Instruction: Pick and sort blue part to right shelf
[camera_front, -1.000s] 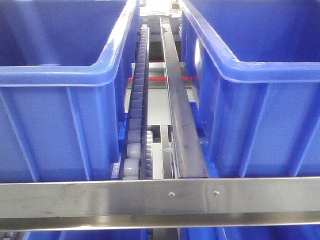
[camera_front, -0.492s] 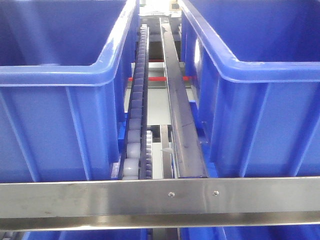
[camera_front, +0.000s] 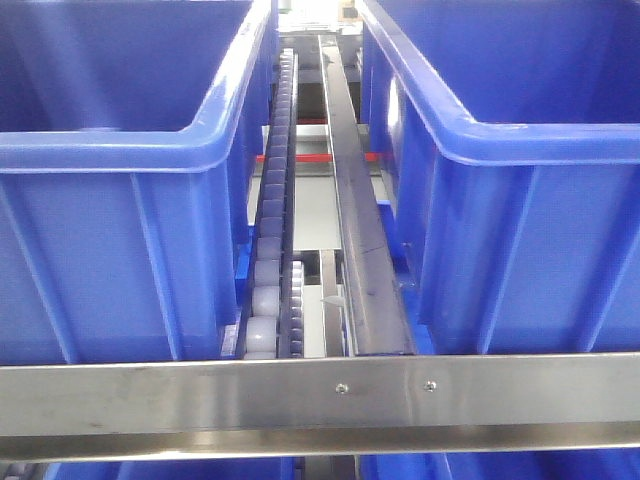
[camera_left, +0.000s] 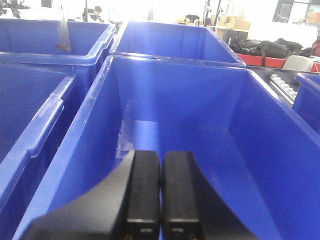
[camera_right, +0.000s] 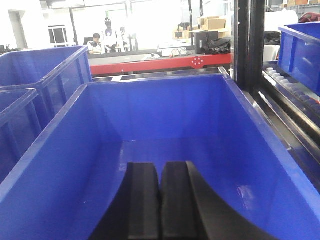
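Front view: 2 large blue bins sit side by side on the right shelf (camera_front: 320, 400), one at the left (camera_front: 120, 150) and one at the right (camera_front: 520, 140). A white roller track (camera_front: 270, 250) and a steel rail (camera_front: 360, 260) run between them from near to far. A steel crossbar spans the near edge. No arm, gripper or blue part shows here. Compared with the frames from 1 s and 0.5 s ago, nothing in this view differs; bins, track and rail sit in the same places.

Left wrist view: the left gripper (camera_left: 160, 195) hangs over the near end of a blue bin (camera_left: 280, 150). Its 2 black fingers (camera_left: 142, 190) are pressed together with nothing between them. What shows of the bin floor is bare. More bins stand to the left and far behind.

Right wrist view: the right gripper (camera_right: 161, 200) hangs over another blue bin (camera_right: 45, 165), its fingers (camera_right: 142, 200) likewise closed on nothing. The visible floor is bare. A red bar and people sit far off.

The blue part is not visible in any view, so its place cannot be told. Judging from the task alone, a small plastic part would likely be light, stiff and somewhat slick; flat opposite sides of its body would probably give the surest hold.
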